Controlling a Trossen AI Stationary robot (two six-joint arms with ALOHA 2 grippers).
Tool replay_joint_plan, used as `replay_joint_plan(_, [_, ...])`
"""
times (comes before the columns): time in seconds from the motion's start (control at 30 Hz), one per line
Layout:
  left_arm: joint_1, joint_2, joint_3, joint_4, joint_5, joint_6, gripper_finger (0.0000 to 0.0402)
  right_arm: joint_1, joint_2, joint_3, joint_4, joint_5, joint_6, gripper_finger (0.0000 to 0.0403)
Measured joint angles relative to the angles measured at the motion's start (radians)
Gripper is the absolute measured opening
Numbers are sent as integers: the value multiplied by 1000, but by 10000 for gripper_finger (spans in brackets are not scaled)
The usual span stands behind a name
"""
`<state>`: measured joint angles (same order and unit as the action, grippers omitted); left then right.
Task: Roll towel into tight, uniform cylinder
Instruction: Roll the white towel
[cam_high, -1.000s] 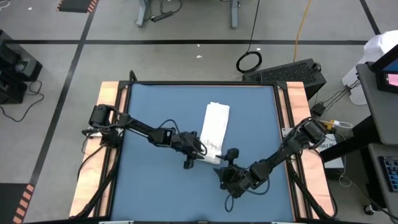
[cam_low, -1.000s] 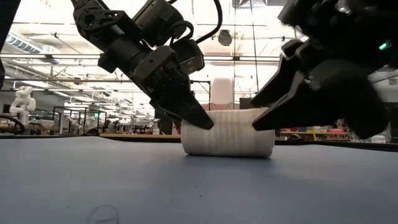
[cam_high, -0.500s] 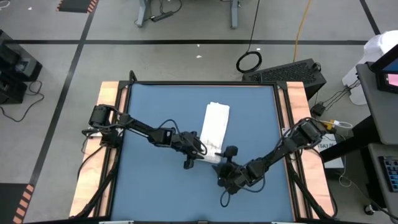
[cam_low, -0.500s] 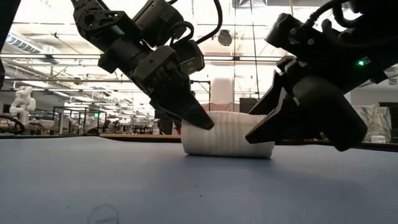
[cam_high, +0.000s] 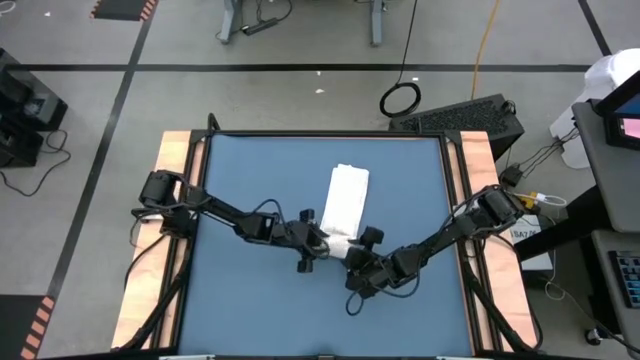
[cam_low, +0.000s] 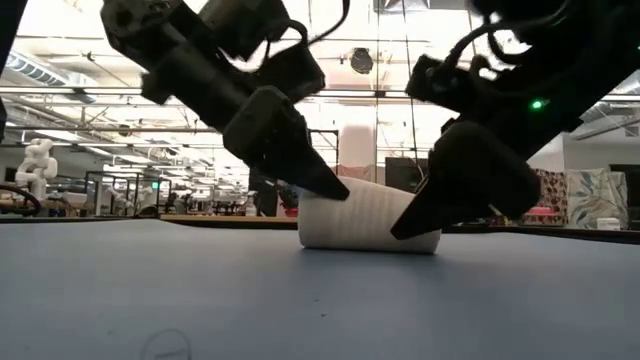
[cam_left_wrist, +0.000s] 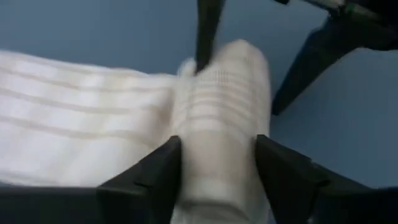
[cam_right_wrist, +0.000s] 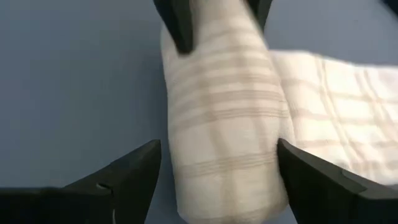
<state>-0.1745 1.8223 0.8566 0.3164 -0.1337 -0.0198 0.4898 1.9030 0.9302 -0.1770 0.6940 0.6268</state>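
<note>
The white soft cloth towel with faint grey grid lines (cam_high: 345, 205) is laid near the middle of the blue table (cam_high: 240, 170), its near end wound into a short cylinder (cam_low: 368, 215) and its far part left flat, stretching away as an unrolled strip.

At the roll's near end, the right gripper (cam_right_wrist: 217, 174) is positioned with its jaws set wide apart on either side of the roll, one finger against the cloth, apparently so that the roll can be straddled and steadied. At the roll's opposite end, the left gripper (cam_left_wrist: 217, 168) is placed with its jaws around the cloth; they are seen against the roll's sides, though whether it is squeezed cannot be told. Both ends seem to be bracketed so that the cylinder is kept even.

No brand, label or writing can be read.
</note>
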Motion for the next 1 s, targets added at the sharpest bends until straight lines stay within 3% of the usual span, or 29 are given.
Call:
replay_joint_plan(0.1, [-36,-30,-1,-1,-121,57,234,-10,2,-2,-18,-13,27,299])
replay_joint_plan(0.23, [-91,-45,-2,-6,-140,119,262,-15,3,-3,-19,-23,33,299])
replay_joint_plan(0.57, [-217,-47,-1,-15,-439,251,267,-36,4,-4,-18,-56,17,299])
replay_joint_plan(0.73, [-245,-47,0,39,-462,324,267,-39,4,-4,-12,-64,-14,299])
replay_joint_plan(1.0, [-183,0,2,98,-370,358,267,-39,3,-4,7,-64,-89,299])
